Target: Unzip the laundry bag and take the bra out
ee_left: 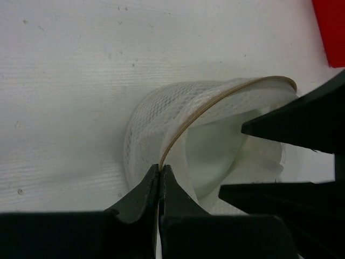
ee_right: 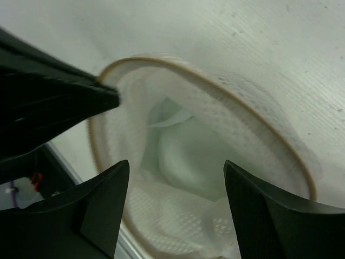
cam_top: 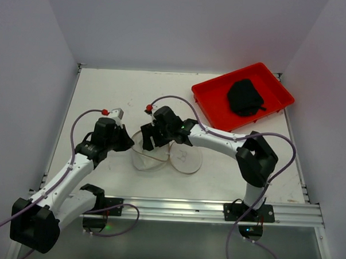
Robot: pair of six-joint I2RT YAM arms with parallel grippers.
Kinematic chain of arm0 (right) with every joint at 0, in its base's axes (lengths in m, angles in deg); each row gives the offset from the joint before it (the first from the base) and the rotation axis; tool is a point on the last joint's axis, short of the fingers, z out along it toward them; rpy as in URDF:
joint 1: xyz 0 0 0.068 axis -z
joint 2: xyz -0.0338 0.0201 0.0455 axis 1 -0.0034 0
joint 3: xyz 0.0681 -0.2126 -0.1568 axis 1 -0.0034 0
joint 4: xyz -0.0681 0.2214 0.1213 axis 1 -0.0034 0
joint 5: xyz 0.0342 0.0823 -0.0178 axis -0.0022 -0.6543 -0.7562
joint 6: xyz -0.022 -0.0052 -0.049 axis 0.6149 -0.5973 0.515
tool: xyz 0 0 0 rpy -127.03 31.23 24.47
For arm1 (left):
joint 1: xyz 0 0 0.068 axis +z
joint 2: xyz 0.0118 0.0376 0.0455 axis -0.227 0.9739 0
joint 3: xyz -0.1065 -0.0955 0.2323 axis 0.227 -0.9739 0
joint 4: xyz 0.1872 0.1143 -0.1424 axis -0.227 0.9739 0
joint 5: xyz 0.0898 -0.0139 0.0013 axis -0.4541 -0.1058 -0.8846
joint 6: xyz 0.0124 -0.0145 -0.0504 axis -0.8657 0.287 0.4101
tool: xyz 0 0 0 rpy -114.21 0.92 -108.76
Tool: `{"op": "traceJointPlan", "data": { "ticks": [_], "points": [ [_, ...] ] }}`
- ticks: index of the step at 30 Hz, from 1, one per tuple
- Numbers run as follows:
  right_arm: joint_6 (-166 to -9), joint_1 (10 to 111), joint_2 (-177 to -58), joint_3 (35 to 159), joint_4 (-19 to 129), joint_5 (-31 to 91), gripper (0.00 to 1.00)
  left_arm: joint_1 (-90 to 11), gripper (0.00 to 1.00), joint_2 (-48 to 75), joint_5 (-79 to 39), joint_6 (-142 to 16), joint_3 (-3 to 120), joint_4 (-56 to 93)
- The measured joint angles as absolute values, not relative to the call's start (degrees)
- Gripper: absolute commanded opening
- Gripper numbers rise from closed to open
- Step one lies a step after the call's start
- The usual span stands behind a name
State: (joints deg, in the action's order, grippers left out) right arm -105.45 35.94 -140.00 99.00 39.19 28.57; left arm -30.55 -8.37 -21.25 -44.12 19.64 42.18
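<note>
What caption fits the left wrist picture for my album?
Left tool pinching the laundry bag by its wire rim, right tool open at its mouth.

White tube links on left arm (cam_top: 67, 179) and right arm (cam_top: 218, 140), bulky black joint housings, small dark dots along links. One lilac cable (cam_top: 74, 131) loops off each arm; red plug (cam_top: 105, 111) near each wrist, centre of top view. Black base plates (cam_top: 244, 212) at lower edge, green light (cam_top: 104, 227) by each. Wrist views: left gripper (ee_left: 160, 172) and right gripper (ee_right: 177, 164) have matte black tapered fingers, faintly textured faces.
</note>
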Motion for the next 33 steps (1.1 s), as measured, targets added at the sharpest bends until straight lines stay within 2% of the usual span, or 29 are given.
{"op": "traceJointPlan", "data": {
  "ticks": [3, 6, 7, 9, 15, 18, 19, 21, 22, 24, 25, 26, 33],
  "points": [
    [-104.99, 36.2, -143.3, 98.97, 39.76, 30.69, 0.75, -30.55, 0.0, -8.96, -21.25, -44.12, 19.64, 42.44],
    [-104.64, 36.22, -144.41, 98.21, 40.48, 33.14, 0.86, -30.55, 0.0, -9.29, -21.23, -44.12, 19.51, 42.4],
    [-104.47, 36.2, -144.61, 98.01, 40.55, 33.9, 0.94, -30.55, 0.0, -9.36, -21.23, -44.1, 19.4, 42.31],
    [-103.99, 36.05, -145.29, 97.9, 40.81, 35.26, 0.98, -30.55, 0.0, -9.34, -21.18, -44.1, 19.29, 42.31],
    [-102.79, 34.58, -148.87, 97.9, 41.36, 38.73, 0.97, -30.55, 0.0, -8.31, -20.96, -44.06, 18.18, 41.76],
    [-102.11, 33.27, -151.76, 99.54, 41.16, 40.77, 0.86, -30.55, 0.0, -7.98, -20.79, -44.04, 16.98, 41.22],
    [-102.09, 32.88, -152.28, 100.33, 41.23, 41.36, 0.75, -30.55, 0.0, -7.94, -20.74, -44.04, 16.52, 41.0],
    [-101.76, 32.38, -153.18, 101.01, 41.71, 42.03, 0.61, -30.55, 0.0, -7.78, -20.7, -44.01, 16.04, 40.87],
    [-101.67, 32.29, -153.33, 101.01, 41.97, 42.38, 0.41, -30.55, 0.0, -7.7, -20.7, -44.01, 15.8, 40.78],
    [-101.48, 32.18, -153.29, 100.7, 42.47, 42.71, 0.2, -30.55, 0.0, -7.46, -20.7, -44.01, 15.6, 40.78],
    [-101.5, 32.11, -152.96, 100.07, 43.28, 42.67, 0.03, -30.55, 0.0, -7.37, -20.7, -44.01, 15.58, 40.76],
    [-101.26, 32.14, -152.46, 99.13, 43.98, 42.62, 0.0, -30.55, 0.0, -7.3, -20.7, -44.01, 15.58, 40.65],
    [-98.72, 32.11, -140.89, 88.85, 46.17, 39.04, 0.0, -30.55, 0.0, -6.62, -20.5, -43.99, 15.6, 40.45]
  ]
}}
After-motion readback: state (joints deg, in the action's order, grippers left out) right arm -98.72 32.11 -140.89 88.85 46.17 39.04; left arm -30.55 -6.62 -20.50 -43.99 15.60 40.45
